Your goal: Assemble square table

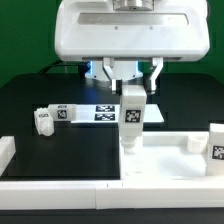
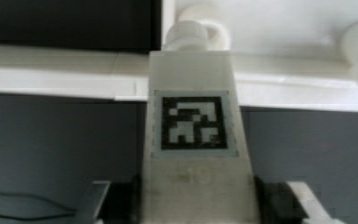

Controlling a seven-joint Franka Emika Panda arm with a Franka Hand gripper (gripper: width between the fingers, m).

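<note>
In the exterior view, a leg [image 1: 133, 115] is held upright, pinched by the gripper [image 1: 133, 88], with its lower end above the square table slab [image 1: 170, 156]. Seating this leg in a corner socket is judged the step in hand.

In the wrist view, the fingers [image 2: 101, 202] are seen pressed against the leg's sides. A downward twist is called for next.

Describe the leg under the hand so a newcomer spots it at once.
Under the big white arm, the hand straddles one leg. It hangs upright above the square tabletop, tag facing the camera. Unlike it, other legs lie at the exterior view's left and a lone leg stands at its right.
</note>
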